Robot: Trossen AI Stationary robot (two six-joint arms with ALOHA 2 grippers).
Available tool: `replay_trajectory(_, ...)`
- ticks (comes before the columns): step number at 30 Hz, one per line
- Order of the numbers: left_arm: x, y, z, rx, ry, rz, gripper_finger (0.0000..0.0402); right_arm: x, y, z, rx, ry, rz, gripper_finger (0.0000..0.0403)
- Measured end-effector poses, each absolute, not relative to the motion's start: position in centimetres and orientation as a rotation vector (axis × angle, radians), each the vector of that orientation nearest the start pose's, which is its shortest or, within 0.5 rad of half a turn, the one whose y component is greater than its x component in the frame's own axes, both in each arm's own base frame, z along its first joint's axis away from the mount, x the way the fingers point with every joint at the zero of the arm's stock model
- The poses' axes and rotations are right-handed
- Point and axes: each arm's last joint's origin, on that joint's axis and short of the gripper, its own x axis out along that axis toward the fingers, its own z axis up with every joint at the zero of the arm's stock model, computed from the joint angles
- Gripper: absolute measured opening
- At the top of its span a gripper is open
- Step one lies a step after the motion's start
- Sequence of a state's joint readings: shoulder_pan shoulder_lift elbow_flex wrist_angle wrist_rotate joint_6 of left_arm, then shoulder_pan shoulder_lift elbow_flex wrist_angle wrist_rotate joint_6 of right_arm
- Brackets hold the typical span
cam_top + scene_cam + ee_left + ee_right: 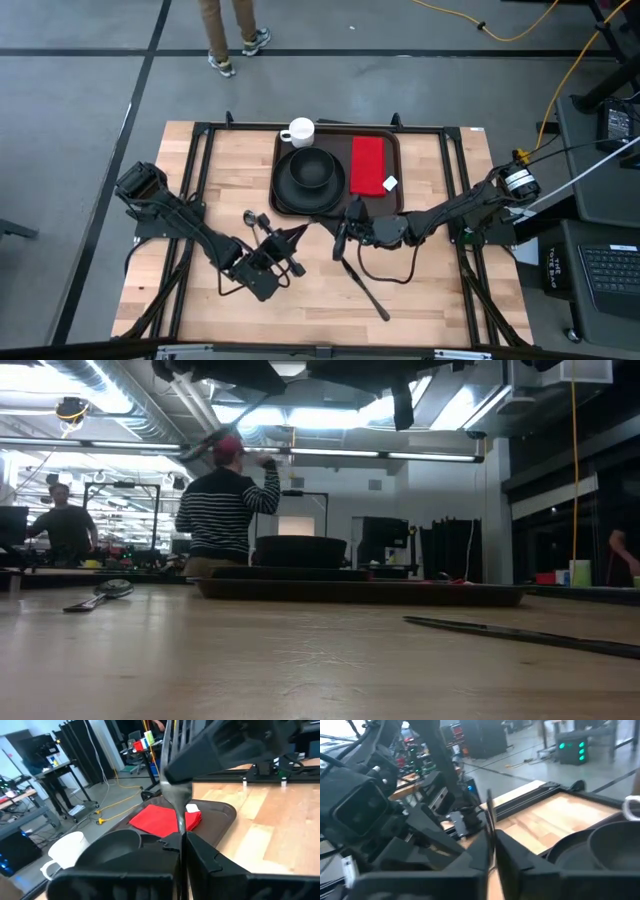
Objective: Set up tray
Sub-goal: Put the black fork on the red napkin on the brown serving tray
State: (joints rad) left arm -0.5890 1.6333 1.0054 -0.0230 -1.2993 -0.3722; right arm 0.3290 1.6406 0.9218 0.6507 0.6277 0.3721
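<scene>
The dark brown tray (392, 140) lies at the table's far middle. It carries a round black plate with a black bowl (311, 170) and a red napkin (368, 165). A white mug (299, 131) stands at its far left corner. A metal fork (176, 795) is held in the air just near the tray, between my two grippers. My left gripper (300, 235) is shut on one end and my right gripper (341, 238) on the other. A spoon (256, 218) and a knife (366, 290) lie flat on the wood. My left gripper pinches the fork's handle (181, 831) between its two fingers, which lie along the fork and come from the table's left. The fork is lifted clear, its tines (175, 740) pointing away toward the right gripper. My right gripper comes level from the table's right and pinches the fork's edge-on end (490, 822) between its two fingers. In the left wrist view its finger covers part of the fork's head, so the exact part it has is hidden.
The spoon (101, 595) lies left of the grippers and the knife (520, 632) near and right of them. Bare wood stretches toward the near edge. A person in a striped top (225, 505) stands beyond the far edge, with legs (228, 35) showing in the high view.
</scene>
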Motion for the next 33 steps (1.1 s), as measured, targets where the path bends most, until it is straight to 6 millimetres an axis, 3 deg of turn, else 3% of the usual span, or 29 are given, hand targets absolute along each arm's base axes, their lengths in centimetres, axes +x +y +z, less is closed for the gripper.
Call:
replay_trajectory(5,29.24,-15.70,22.62,0.170,0.256,0.737,0.0004,33.92,9.67,24.51,0.328,-0.019,-0.380,0.0016)
replay_trajectory(33,29.78,-15.69,22.77,0.064,0.263,0.640,0.0015,33.87,9.62,24.71,0.337,-0.046,-0.400,0.0006)
